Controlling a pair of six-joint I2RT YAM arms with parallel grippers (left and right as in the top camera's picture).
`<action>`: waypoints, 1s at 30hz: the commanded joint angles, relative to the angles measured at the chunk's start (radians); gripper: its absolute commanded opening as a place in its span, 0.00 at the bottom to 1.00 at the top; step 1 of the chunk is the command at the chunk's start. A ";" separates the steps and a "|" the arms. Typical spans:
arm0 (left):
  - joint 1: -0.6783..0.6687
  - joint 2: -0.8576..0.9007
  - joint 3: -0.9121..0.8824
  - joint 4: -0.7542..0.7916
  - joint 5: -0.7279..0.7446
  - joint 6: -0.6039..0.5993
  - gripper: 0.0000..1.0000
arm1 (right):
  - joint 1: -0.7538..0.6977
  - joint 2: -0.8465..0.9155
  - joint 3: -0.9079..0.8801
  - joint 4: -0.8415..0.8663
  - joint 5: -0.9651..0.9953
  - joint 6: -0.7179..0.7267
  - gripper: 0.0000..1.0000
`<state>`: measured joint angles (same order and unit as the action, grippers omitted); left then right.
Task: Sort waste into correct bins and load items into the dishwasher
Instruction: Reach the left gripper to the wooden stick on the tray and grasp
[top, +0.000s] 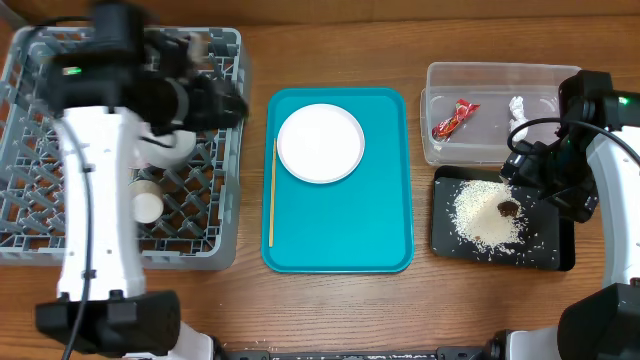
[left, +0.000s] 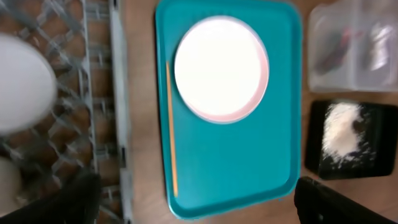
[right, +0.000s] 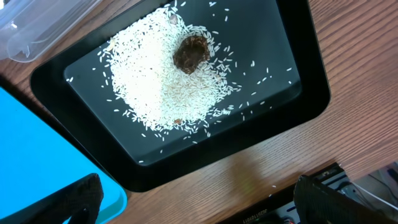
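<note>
A white plate (top: 320, 142) and a thin orange stick (top: 271, 192) lie on the teal tray (top: 385, 230). The plate (left: 221, 67), stick (left: 172, 130) and tray (left: 249, 162) also show in the left wrist view. A grey dish rack (top: 215, 215) at left holds white cups (top: 148, 206). The black tray (top: 545, 250) holds rice (top: 485, 212) and a brown lump (top: 508, 209); in the right wrist view the black tray (right: 298, 62) shows rice (right: 161, 81) and the lump (right: 191, 51). My left gripper (left: 196, 202) is open and empty over the rack's right edge. My right gripper (right: 199, 199) is open and empty over the black tray.
A clear plastic bin (top: 490, 75) at the back right holds a red wrapper (top: 455, 118) and crumpled white paper (top: 517, 106). The rack's rim (left: 118, 93) runs beside the teal tray. The black tray lies under my right gripper.
</note>
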<state>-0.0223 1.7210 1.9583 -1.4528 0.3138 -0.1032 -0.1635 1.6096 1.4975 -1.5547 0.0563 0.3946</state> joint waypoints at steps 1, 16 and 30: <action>-0.120 0.026 -0.026 -0.019 -0.212 -0.206 1.00 | -0.002 -0.009 0.002 0.005 0.010 -0.002 1.00; -0.330 0.148 -0.435 0.219 -0.225 -0.470 1.00 | -0.002 -0.009 0.002 0.008 0.010 -0.006 1.00; -0.341 0.256 -0.653 0.442 -0.244 -0.367 0.95 | -0.002 -0.009 0.002 0.005 0.010 -0.006 1.00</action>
<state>-0.3538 1.9472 1.3193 -1.0256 0.0917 -0.5102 -0.1635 1.6096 1.4975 -1.5494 0.0566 0.3920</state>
